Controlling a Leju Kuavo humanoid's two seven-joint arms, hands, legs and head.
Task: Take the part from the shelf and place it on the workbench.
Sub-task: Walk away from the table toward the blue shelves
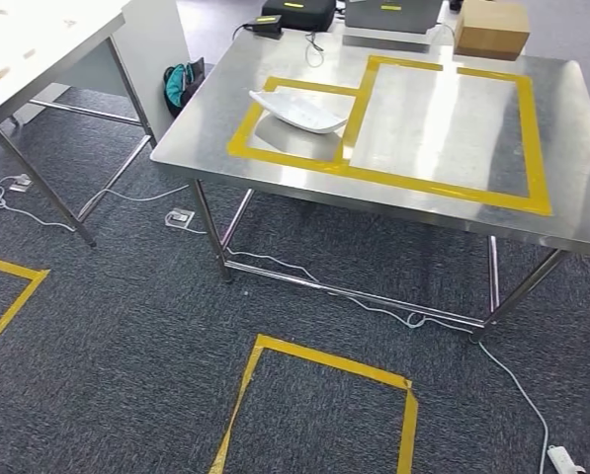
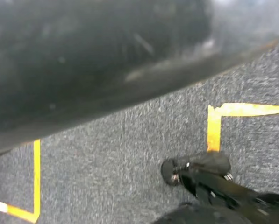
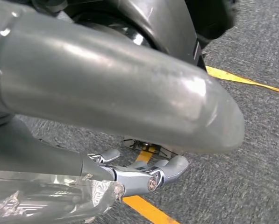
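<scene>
On the far left of the head view stands a white table [image 1: 31, 49], its metal legs on grey carpet [image 1: 127, 336] marked with yellow tape. A teal bag [image 1: 178, 84] sits low between it and the steel surface [image 1: 426, 188] that takes up the middle and right. On that surface yellow tape frames two boxes: the smaller left box holds the white part [image 1: 297, 109], lying with its left end out past the tape, while the larger right box is bare metal. Behind them, at the far edge, are a black case [image 1: 298, 12], a grey device [image 1: 392, 15] and a cardboard box [image 1: 491, 28]. A white cable [image 1: 336, 291] trails under the surface to a power strip [image 1: 563, 459] at lower right.

The left hand [image 2: 201, 175] hangs over the carpet, dark fingers drawn in with nothing visible in them (blur makes this a reading, not a certainty). The right hand [image 3: 145, 175] also hangs above floor tape, its fingers extended and holding nothing, the thumb [image 3: 131, 88] large in front.

Judging by the part lying on the surface, the placing looks done. The risks I would name from here: a foot snagging the loose cable, or a swinging arm clipping the surface edge and nudging the part further out of its box.
</scene>
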